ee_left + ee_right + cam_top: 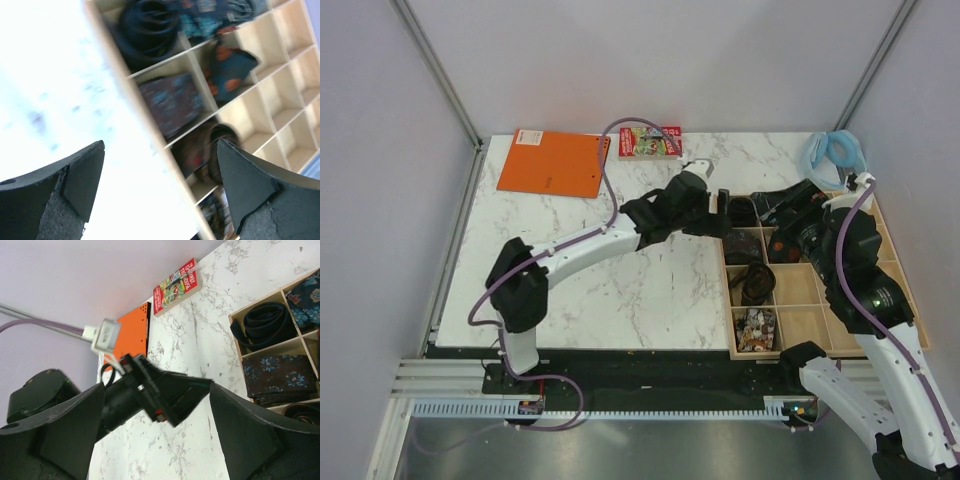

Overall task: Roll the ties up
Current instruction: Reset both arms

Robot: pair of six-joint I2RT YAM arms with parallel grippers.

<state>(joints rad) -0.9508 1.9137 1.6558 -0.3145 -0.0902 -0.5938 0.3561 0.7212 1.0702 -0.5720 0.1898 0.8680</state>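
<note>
Several rolled ties lie in the left compartments of a wooden tray (pixel 817 322). A black coiled tie (pixel 147 30) (pixel 265 322) is farthest back, then a dark blue-flowered tie (pixel 172 102) (pixel 282 372), then a brown coiled tie (pixel 210 150) (pixel 755 285). A dark tie with orange-red flowers (pixel 230 72) sits one column to the right. My left gripper (pixel 722 208) (pixel 160 144) hangs open and empty over the tray's left rim. My right gripper (pixel 778 212) (pixel 157 387) is open and empty above the tray's back cells, facing the left gripper.
An orange notebook (pixel 552 162) and a red printed box (pixel 650 141) lie at the back of the marble table (pixel 620 290). A pale blue ring (pixel 835 152) sits at the back right. The tray's right compartments hold nothing.
</note>
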